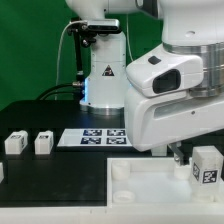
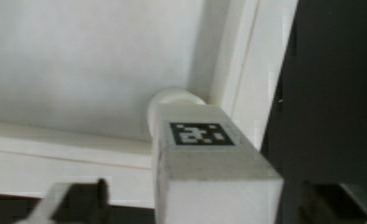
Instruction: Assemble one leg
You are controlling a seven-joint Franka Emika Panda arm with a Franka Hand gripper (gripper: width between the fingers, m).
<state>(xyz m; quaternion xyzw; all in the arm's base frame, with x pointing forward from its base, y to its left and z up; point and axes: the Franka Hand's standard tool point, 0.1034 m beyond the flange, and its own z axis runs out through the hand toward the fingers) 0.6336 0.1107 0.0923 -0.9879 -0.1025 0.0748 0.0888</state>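
My gripper [image 1: 188, 157] hangs over the right corner of the large white tray-like piece [image 1: 150, 185]. A leg [image 1: 207, 165], a small white block with a square marker, stands upright at that corner. In the wrist view the leg [image 2: 215, 170] lies between my two dark fingertips [image 2: 86, 200], with the gripper [image 2: 192, 205] around it. The leg touches neither finger, and a narrow gap shows on each side of it. The jaws look slightly open around the leg. Beneath the leg is a round socket in the tray's corner [image 2: 176, 100].
Two more legs [image 1: 15, 143] [image 1: 43, 143] stand at the exterior view's left, with a third partly cut off at the left edge [image 1: 2, 172]. The marker board [image 1: 100, 137] lies flat behind the tray. The arm's base [image 1: 103, 80] stands at the back.
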